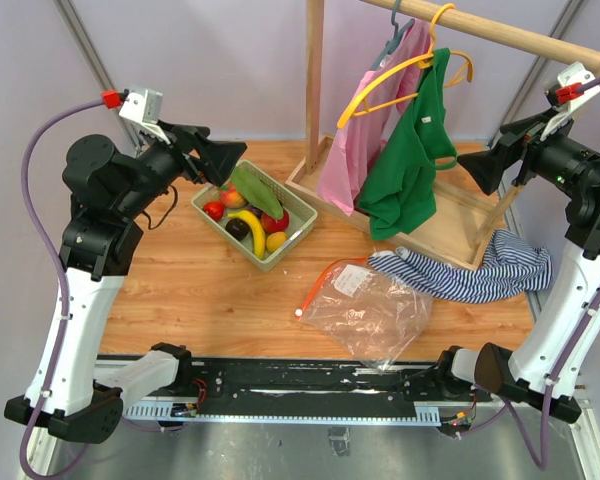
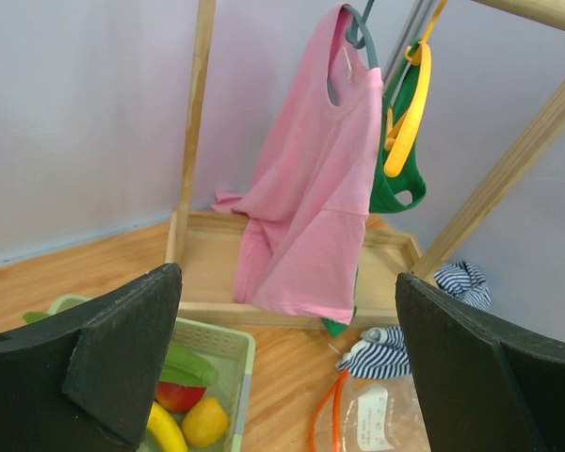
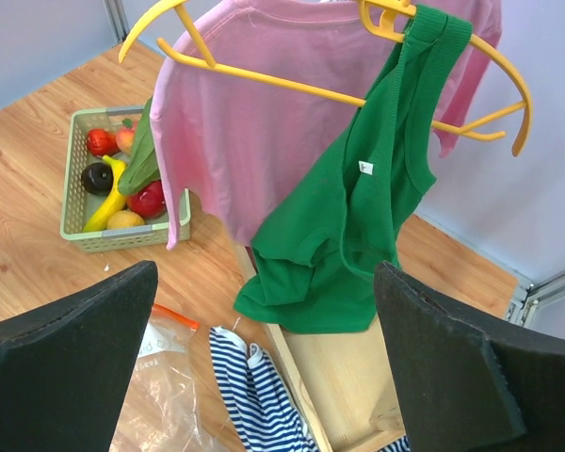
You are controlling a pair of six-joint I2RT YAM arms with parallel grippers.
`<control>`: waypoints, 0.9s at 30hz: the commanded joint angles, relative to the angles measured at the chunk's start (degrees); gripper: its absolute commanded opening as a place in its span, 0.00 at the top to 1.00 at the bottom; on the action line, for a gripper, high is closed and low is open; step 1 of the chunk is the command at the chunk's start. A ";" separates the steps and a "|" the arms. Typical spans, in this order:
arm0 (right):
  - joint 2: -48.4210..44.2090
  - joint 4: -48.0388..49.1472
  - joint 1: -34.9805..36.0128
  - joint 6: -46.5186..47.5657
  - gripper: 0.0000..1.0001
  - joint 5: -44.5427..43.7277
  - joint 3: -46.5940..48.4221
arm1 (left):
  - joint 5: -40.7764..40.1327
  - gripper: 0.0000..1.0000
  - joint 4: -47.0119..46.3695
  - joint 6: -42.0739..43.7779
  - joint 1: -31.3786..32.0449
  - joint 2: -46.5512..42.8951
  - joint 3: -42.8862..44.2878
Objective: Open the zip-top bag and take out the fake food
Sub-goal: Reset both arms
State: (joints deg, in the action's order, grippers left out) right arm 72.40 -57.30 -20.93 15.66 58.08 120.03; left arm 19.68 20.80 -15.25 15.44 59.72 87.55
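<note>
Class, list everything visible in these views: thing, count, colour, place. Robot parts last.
zip-top bag: one, clear with orange-red zip strip, flat on the table near its front edge
fake food: about seven pieces, red, yellow, orange, purple, peach, green, in the basket
basket: one, pale green, left of the rack
rack: one, bare wood, back of the table
pink shirt: one, pink, on a grey hanger on the rack
green top: one, green, on a yellow hanger beside it
striped cloth: one, navy and white, between rack and bag
table: one, wood-grain, under everything
left gripper: one, black, open, raised by the basket
right gripper: one, black, open, right of the rack
</note>
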 commanded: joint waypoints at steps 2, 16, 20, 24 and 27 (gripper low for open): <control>-0.62 1.38 -1.22 -0.98 0.02 0.94 0.03 | -0.27 0.01 -1.05 -0.07 -0.31 -0.19 -0.54; -2.57 4.52 -1.23 -4.59 0.02 1.11 -2.16 | 0.69 0.01 -1.74 -2.41 -0.26 -0.89 -2.81; -2.90 4.41 -1.22 -4.62 0.02 1.12 -2.39 | 1.00 0.01 -2.37 -3.35 -0.32 -1.44 -3.76; -3.43 3.95 -1.19 -4.05 0.02 0.74 -2.68 | 1.34 0.01 -2.43 -3.78 -0.29 -1.75 -4.05; -3.95 3.52 -1.22 -3.71 0.02 0.70 -2.88 | 1.49 0.01 -2.39 -3.91 -0.36 -2.10 -3.99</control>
State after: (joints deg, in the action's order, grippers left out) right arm 69.87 -54.11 -21.08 12.05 58.06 117.75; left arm 20.18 20.25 -18.48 15.44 59.33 83.57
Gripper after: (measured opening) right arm 0.984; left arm 0.993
